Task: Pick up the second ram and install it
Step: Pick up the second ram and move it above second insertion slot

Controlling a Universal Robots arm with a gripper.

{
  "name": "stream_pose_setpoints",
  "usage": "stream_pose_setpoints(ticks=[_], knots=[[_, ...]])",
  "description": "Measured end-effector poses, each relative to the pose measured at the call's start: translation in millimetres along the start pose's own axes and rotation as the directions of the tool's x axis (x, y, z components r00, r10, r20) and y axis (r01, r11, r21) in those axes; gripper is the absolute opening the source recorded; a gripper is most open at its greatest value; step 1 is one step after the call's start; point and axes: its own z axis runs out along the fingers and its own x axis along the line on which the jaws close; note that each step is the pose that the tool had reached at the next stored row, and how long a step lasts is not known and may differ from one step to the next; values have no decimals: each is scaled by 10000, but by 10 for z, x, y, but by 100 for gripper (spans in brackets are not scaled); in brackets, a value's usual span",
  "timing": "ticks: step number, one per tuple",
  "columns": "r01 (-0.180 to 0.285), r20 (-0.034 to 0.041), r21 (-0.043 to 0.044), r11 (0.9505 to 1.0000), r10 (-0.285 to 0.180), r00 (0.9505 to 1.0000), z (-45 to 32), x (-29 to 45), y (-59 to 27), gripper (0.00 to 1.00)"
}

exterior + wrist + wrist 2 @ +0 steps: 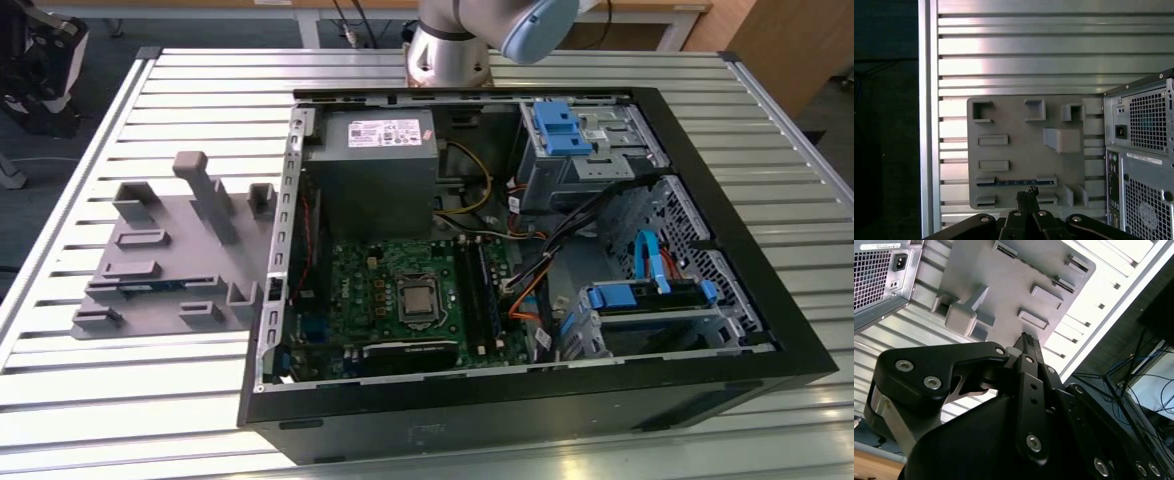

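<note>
Hovering pinched hand [1028, 193], open room above second ram [1004, 183].

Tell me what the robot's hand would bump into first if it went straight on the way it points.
Probably the grey fixture, close to the slot holding the second ram; its distance from the hand is unclear.

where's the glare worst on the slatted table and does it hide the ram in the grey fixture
Second wrist view: the slatted table blows out to white beyond the grey fixture, and the gripper is a dark foreground mass. First wrist view: bright patches on the slats beside the fixture, but the ram in its slot is readable. Exterior view: evenly lit.
</note>
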Motion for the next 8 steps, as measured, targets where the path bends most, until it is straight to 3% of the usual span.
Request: stream_pose_setpoints(ticks=[8], knots=[[231,-7,-6,9997,-231,9997,0,1,0,11]])
